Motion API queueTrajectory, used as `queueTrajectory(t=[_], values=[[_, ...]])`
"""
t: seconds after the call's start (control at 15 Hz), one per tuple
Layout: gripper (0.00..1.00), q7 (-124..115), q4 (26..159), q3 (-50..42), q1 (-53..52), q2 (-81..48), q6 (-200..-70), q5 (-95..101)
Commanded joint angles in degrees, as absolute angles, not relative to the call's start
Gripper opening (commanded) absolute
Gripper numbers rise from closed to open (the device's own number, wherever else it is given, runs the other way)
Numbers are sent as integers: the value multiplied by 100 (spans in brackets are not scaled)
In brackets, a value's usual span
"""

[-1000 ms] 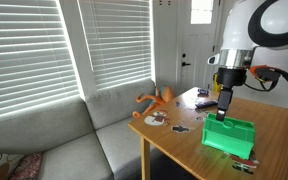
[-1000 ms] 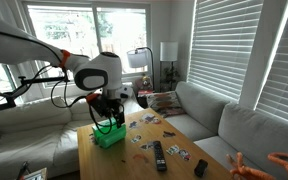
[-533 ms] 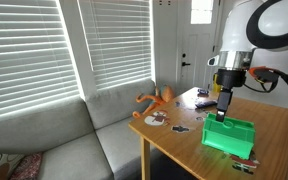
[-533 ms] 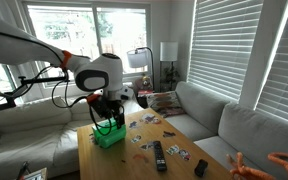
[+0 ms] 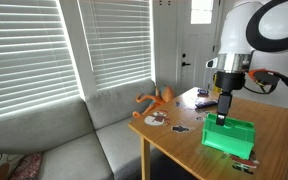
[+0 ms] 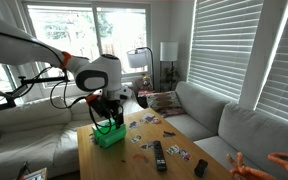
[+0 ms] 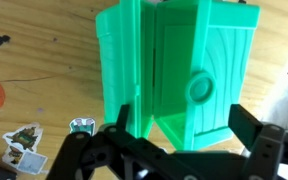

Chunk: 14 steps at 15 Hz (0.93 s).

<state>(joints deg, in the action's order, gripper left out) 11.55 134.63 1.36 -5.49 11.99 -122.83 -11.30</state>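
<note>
Wrist view: one green box (image 7: 174, 70)

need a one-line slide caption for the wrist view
Wrist view: the open hand hangs close over a green plastic box on a wooden table, small picture cards lying beside it.

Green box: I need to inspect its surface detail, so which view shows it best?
The wrist view: the green box fills the middle of the frame, its round knob clear. Both exterior views show it small and distant, detail lost.
</note>
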Motion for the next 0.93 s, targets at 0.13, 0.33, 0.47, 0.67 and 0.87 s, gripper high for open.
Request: queueTrajectory(t=[0.13,0.33,0.47,0.67,0.87], values=[[100,958,13376,334,-593,1149,-12175,-978],[100,900,13371,407,-599,1125,-12195,-925],[100,871,13377,436,-589,1114,-12205,-873],[68,857,13358,447,-587,1124,-12190,-821],[62,820,13363,445,-568,1132,-12208,-721]])
